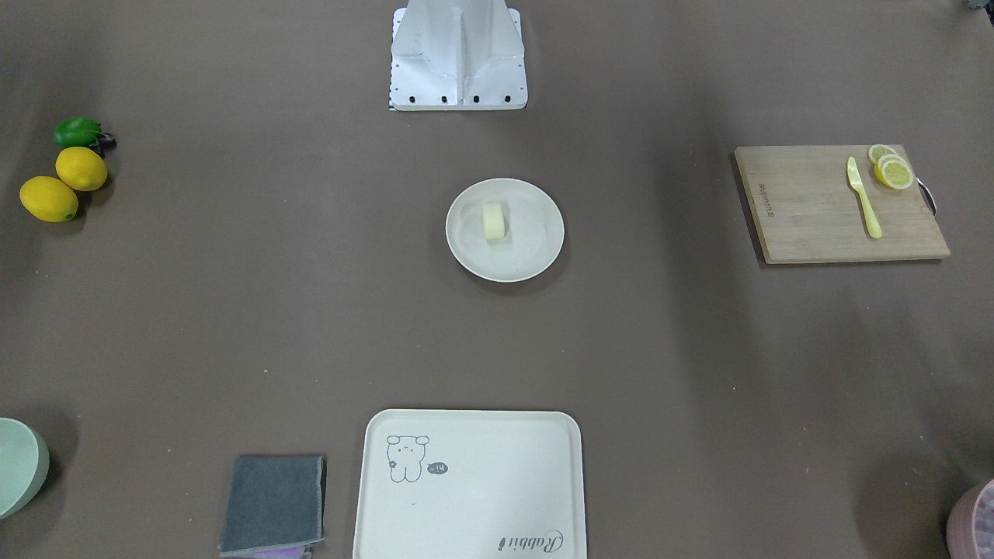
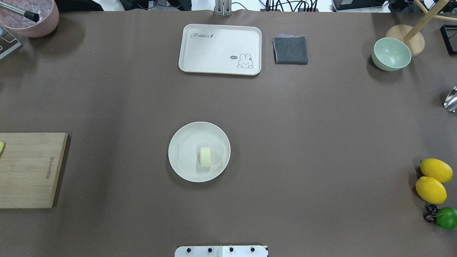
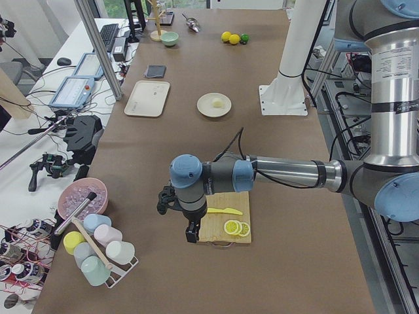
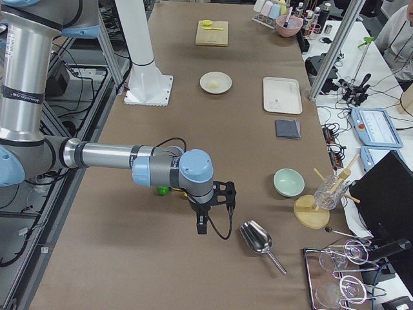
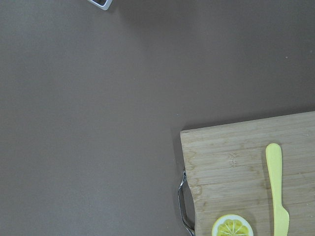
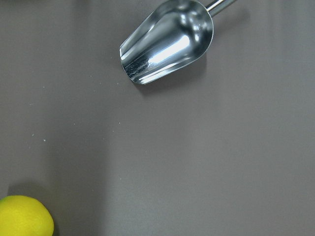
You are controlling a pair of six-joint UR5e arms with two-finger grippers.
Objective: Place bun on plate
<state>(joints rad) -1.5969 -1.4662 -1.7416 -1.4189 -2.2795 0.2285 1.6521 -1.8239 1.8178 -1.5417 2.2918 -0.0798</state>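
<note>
The bun (image 1: 494, 220) (image 2: 205, 157), a small pale cream lump, lies inside the round cream plate (image 1: 536, 252) (image 2: 180, 157) at the table's middle, a little toward the robot's base. No gripper is near it. My left gripper (image 3: 191, 233) hangs far off over the table's left end, beside the wooden cutting board (image 3: 226, 216). My right gripper (image 4: 201, 226) hangs over the right end, near a metal scoop (image 4: 257, 239). Both show only in the side views, so I cannot tell whether they are open or shut. Neither wrist view shows any fingers.
A rectangular cream tray (image 2: 219, 49) and a folded grey cloth (image 2: 290, 50) lie at the far side. A pale green bowl (image 2: 391, 54) stands far right. Two lemons (image 2: 433, 180) and a lime (image 2: 446, 217) lie at the right edge. Lemon slices (image 1: 891, 169) and a yellow knife (image 1: 863, 198) rest on the board.
</note>
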